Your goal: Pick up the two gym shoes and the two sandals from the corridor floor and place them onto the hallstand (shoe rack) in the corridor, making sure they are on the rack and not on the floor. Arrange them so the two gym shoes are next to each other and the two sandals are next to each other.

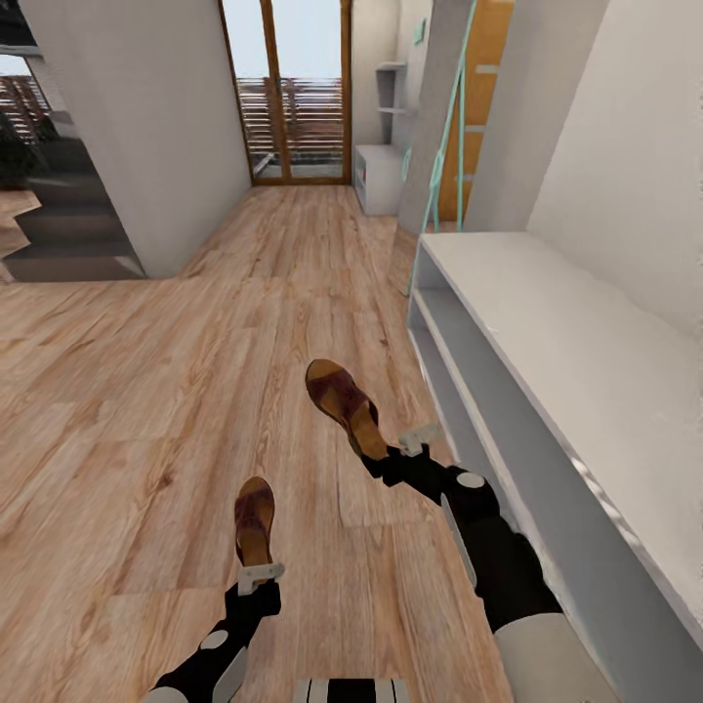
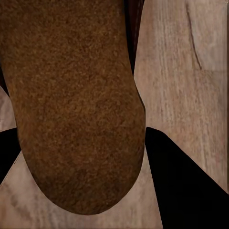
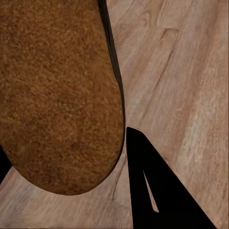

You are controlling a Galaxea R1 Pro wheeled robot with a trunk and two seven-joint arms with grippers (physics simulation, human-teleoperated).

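Nearest, left of the rack [image 1: 586, 391]: left gripper [image 1: 260, 574] pinched on the heel of one sandal [image 1: 254, 517], toe pointing away, above the floor [image 1: 146, 410]. A little farther and closer to the rack: right gripper [image 1: 414, 441] clamped on the heel of the other sandal [image 1: 342, 405]. Probably light, with stiff soles and grainy, unslippery footbeds; heel edge a fair hold. Rack bench top bare, no gym shoes visible.

Both arms were glossy black with pale grey oval inlays. The left tool [image 1: 260, 574] and right tool [image 1: 418, 439] had flat black fingers. The right forearm [image 1: 508, 576] widened into a grey-white sleeve.
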